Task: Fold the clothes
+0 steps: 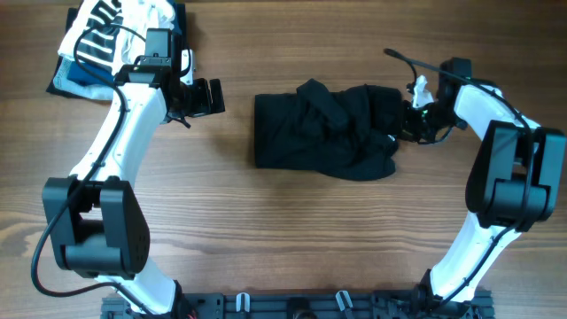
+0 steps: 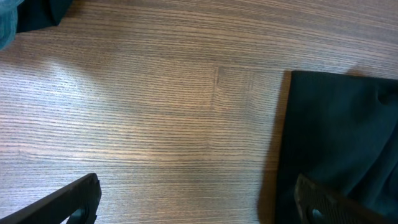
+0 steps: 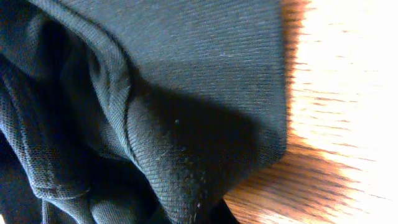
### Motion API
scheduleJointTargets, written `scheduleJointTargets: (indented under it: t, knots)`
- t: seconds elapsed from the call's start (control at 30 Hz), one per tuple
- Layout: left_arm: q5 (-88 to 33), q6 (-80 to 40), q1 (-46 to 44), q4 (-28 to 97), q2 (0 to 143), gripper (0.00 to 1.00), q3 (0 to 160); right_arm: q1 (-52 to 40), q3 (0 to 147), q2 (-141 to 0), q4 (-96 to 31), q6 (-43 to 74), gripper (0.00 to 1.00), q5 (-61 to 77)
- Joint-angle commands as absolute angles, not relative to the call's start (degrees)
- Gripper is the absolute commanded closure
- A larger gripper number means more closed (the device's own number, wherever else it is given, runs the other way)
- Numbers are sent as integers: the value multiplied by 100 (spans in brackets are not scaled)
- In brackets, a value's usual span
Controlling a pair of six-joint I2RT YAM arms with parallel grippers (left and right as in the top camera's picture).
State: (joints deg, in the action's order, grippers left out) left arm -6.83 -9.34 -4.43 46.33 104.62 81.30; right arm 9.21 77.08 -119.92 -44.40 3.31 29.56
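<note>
The clothes (image 1: 323, 128) are a black garment lying bunched and partly folded in the middle of the wooden table. My right gripper (image 1: 400, 124) is at the garment's right edge and shut on the fabric. Ribbed black cloth (image 3: 155, 93) covers the left and middle of the right wrist view and hides the fingers. My left gripper (image 1: 215, 96) hovers left of the garment, apart from it and open. In the left wrist view its two fingers stand wide over bare wood, and the garment's straight left edge (image 2: 342, 130) lies under the right finger (image 2: 317, 199).
A stack of striped, white and blue garments (image 1: 115, 40) lies at the table's back left corner, behind my left arm; a corner of it (image 2: 31, 12) shows in the left wrist view. Bare wood (image 1: 266, 230) runs along the front of the table.
</note>
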Motion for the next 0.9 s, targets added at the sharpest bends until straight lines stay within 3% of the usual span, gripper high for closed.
scheduleJointTargets:
  t: [0.0, 0.23, 0.43, 0.63, 0.87]
  knots:
    - [-633, -945, -434, 4644, 10385, 0, 8167, 1439, 7682, -12075, -4449, 257, 96, 2895]
    - [-633, -945, -434, 4639, 10385, 0, 8167, 2292, 8407, -11513, -5354, -639, 96, 3273]
    - [-631, -945, -432, 4635, 10385, 0, 8167, 2088, 9292, -10783, -6198, -773, 96, 3288]
    - [-631, -943, -434, 4591, 10385, 0, 8167, 932, 9577, -10230, -6342, -705, 96, 3258]
    - [-626, -941, -432, 4550, 10388, 0, 8167, -786, 9411, -10652, -6248, -252, 95, 1883]
